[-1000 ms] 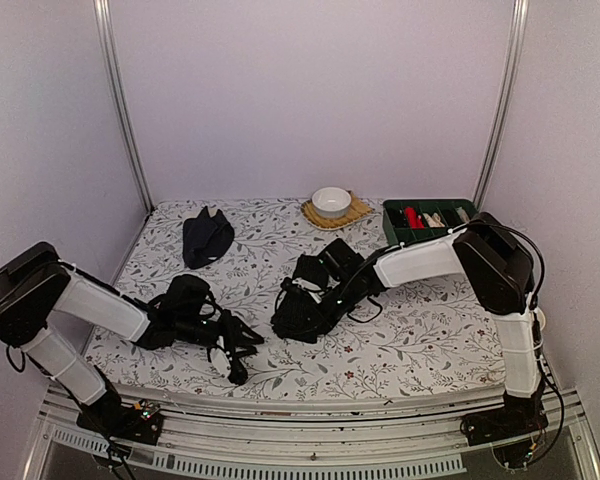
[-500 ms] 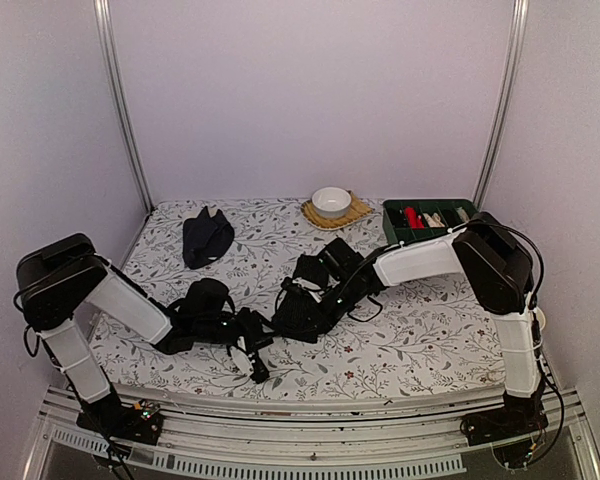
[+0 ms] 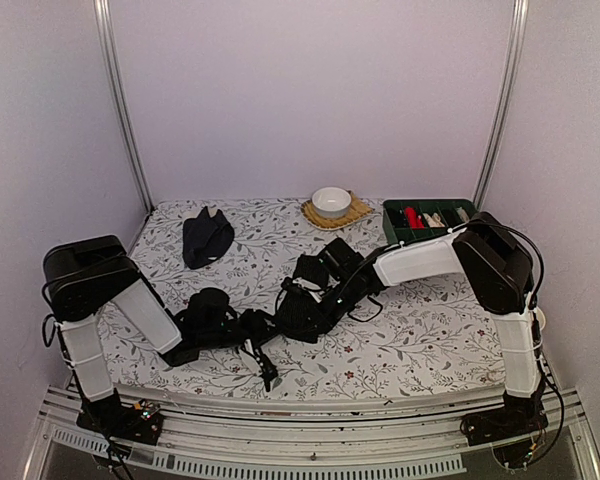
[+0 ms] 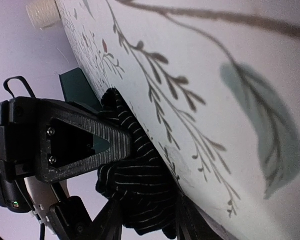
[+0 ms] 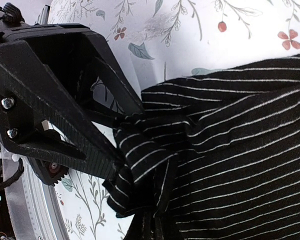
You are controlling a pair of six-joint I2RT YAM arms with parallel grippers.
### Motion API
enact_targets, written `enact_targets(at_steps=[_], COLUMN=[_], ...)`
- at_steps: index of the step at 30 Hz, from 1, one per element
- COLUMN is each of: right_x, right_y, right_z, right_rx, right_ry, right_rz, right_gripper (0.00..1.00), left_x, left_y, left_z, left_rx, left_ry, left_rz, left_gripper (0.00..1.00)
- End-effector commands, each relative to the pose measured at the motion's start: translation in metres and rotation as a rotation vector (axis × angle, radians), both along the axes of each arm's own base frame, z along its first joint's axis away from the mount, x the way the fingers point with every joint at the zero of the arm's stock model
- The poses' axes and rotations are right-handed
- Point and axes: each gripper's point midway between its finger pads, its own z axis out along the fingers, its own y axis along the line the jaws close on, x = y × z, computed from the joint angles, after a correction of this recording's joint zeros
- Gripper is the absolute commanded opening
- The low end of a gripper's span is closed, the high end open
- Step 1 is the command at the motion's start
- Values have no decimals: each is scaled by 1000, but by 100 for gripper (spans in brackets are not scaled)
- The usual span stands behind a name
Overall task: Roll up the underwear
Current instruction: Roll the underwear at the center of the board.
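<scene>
The striped underwear [image 3: 302, 310] lies bunched on the flowered worktop [image 3: 420, 330], well nearer the arm bases than the white bowl [image 3: 331, 200] and a little to the bowl's left. The right tool [image 5: 126, 142] is clenched on a gathered fold at the garment's edge; the right wrist view shows cloth pinched between both fingers, with the rest spreading flat beyond. The left tool [image 3: 263, 355] sits just beside the garment on the side away from the bowl. Its fingers stand apart, and the cloth shows past them rather than plainly between them. The right forearm [image 3: 415, 262] and its cables reach across the worktop between bowl and garment, covering part of the heap from above. The other underwear [image 3: 207, 237], plain and dark, lies well left of the bowl, apart from both tools. The bowl rests on a yellow mat [image 3: 358, 211], and a green tray [image 3: 427, 222] of small items stands just to the bowl's right.
</scene>
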Motion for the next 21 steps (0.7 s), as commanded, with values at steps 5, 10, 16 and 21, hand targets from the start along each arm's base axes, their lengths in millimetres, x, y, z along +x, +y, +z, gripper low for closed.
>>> enact_targets(at_steps=[5,10,16,21], right_x=[-2,-2,-2,0], right_y=[-10,-11,-11,-11], right_z=[-21,-19,-18,-8], right_rx=[-60,-59,-61,-55], right_ry=[32,30,29,1], right_rz=[-4,-3,0,-2], right_gripper=[2,2,2,6], left_x=[8,9,3,2], left_y=[17,23,31,37], left_z=[-40,-50,-61,-68], left_rx=[98,137,188,217], left_ry=[-15,-21,-7,4], left_rz=[85,100,92,106], left_gripper=[39,36,16,0])
